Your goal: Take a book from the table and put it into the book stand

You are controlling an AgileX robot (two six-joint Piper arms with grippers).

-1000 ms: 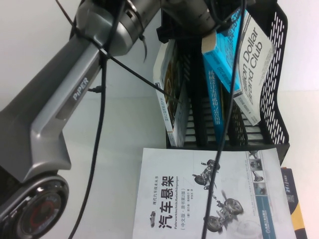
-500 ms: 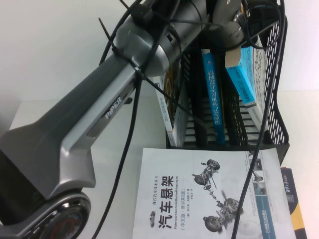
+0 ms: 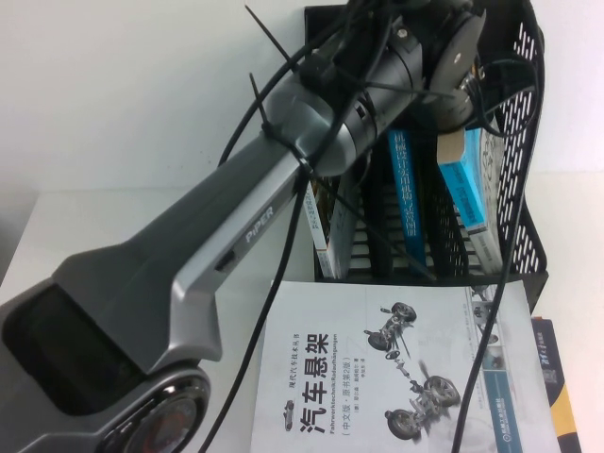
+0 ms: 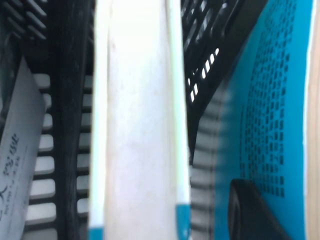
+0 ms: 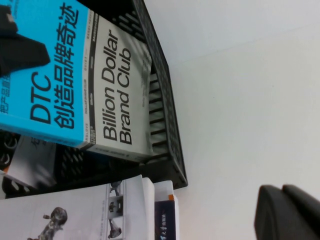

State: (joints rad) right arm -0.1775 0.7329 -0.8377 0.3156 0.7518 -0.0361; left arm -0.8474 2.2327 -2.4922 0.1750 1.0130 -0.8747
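Observation:
The book (image 3: 465, 189), cyan and grey, stands nearly upright in the rightmost slot of the black book stand (image 3: 528, 151). My left gripper (image 3: 460, 109) reaches into the stand from above and is shut on the book's upper part. In the left wrist view one black finger (image 4: 250, 210) presses on its cyan cover (image 4: 270, 100). The right wrist view shows the book's front cover (image 5: 75, 85) inside the stand (image 5: 167, 130), with a left finger (image 5: 22, 50) on it. My right gripper (image 5: 289, 215) is shut and empty, over the white table (image 5: 240, 115) beside the stand.
A taller blue-spined book (image 3: 406, 198) and another book (image 3: 326, 226) stand in other slots. A white book with a car-suspension drawing (image 3: 396, 368) lies in front of the stand, with a dark book (image 3: 566, 387) to its right. The left arm (image 3: 236, 245) crosses the table's left half.
The left arm has swung right and down, carrying the book from a tilt above the stand into the rightmost slot, where it now stands nearly upright.

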